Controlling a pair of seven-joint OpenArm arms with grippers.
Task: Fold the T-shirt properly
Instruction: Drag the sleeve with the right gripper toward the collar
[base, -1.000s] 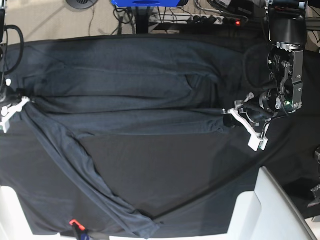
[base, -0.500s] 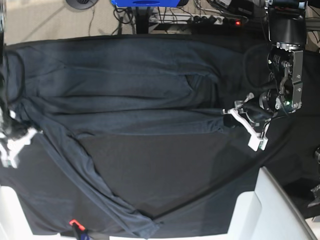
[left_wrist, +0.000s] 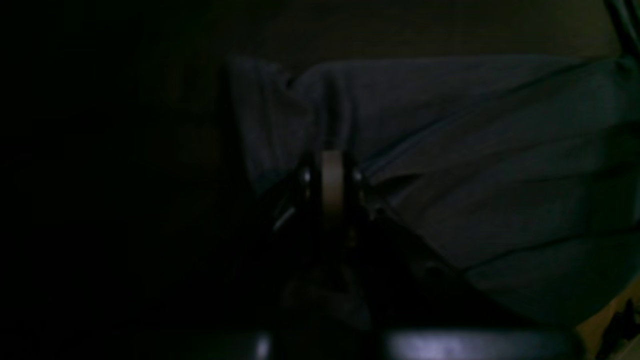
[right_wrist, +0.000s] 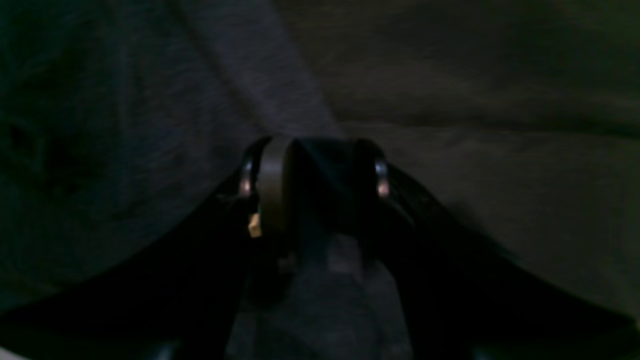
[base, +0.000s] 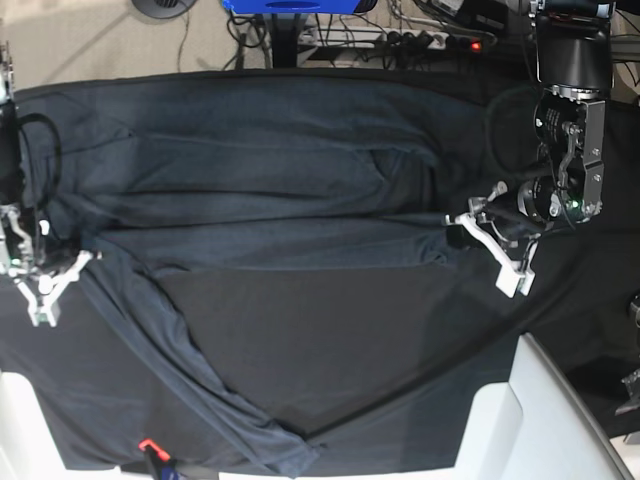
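Item: T-shirt (base: 250, 190), charcoal heathered knit, soft and creased, spread across the upper half of the base frame over a smoother black tablecloth (base: 350, 350); one long folded strip trails toward the lower centre.

Item: my left gripper (base: 462, 224), right of frame, white fingers pinched tight on the shirt's edge.

Item: my right gripper (base: 62, 270), left of frame, jaws partly apart with dark knit cloth between them; whether they grip it I cannot tell.
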